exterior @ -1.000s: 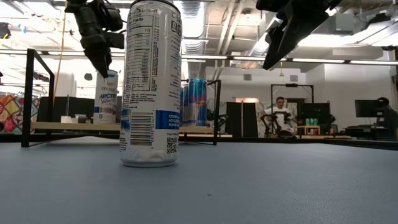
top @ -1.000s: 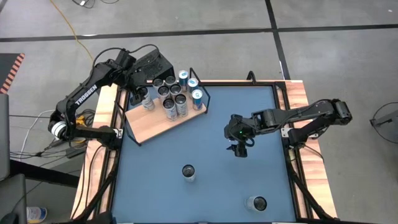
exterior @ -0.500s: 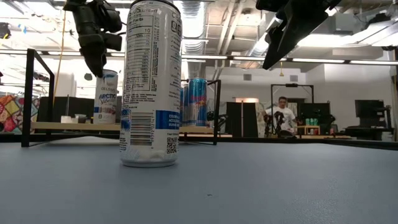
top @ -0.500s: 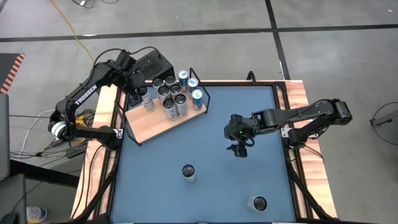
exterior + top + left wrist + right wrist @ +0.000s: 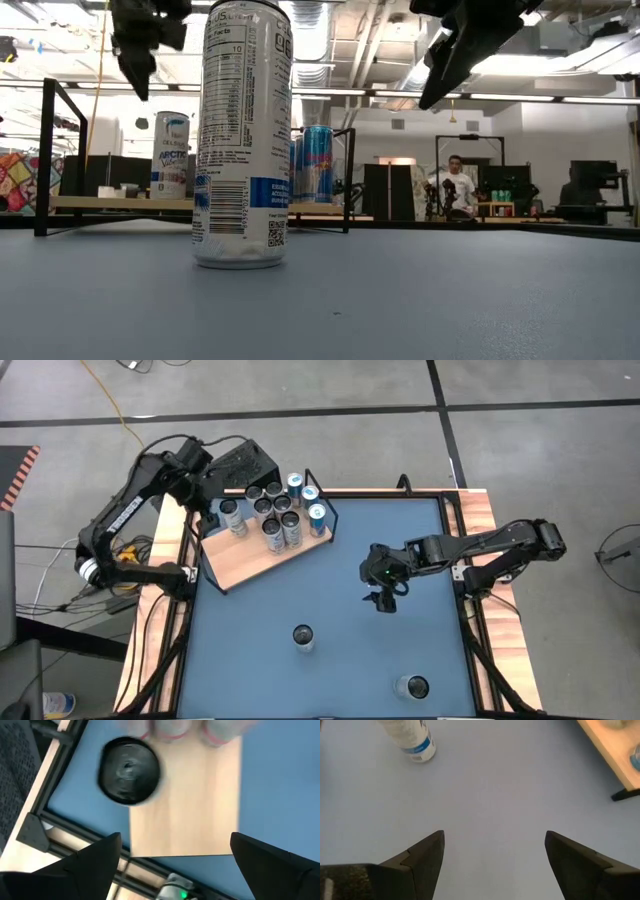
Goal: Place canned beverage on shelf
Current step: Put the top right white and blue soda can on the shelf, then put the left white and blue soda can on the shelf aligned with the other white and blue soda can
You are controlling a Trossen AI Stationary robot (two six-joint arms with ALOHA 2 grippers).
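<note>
The shelf [image 5: 262, 548], a pale-wood board with a black wire frame, lies at the table's far left and carries several upright cans [image 5: 283, 510]. My left gripper [image 5: 208, 492] hangs open above the shelf's far left corner. It is clear of the white can [image 5: 171, 154] that stands there on its base; that can's dark top [image 5: 129, 770] shows in the left wrist view. My right gripper [image 5: 385, 601] hovers open over the blue tabletop right of centre, holding nothing. A tall white can [image 5: 303, 637] stands on the table in front of it, also seen in the right wrist view [image 5: 412, 742].
Another can [image 5: 412, 686] stands near the table's near right corner. The shelf's black wire frame [image 5: 46, 150] rises at the board's ends. Bare board [image 5: 190, 805] lies on the near side of the cans. Open blue tabletop [image 5: 490, 795] stretches between the shelf and my right gripper.
My left gripper has risen away from the white can at the shelf's far left corner and drawn back toward the table's left edge, rolling a little and staying open. The can stays upright on the shelf.
</note>
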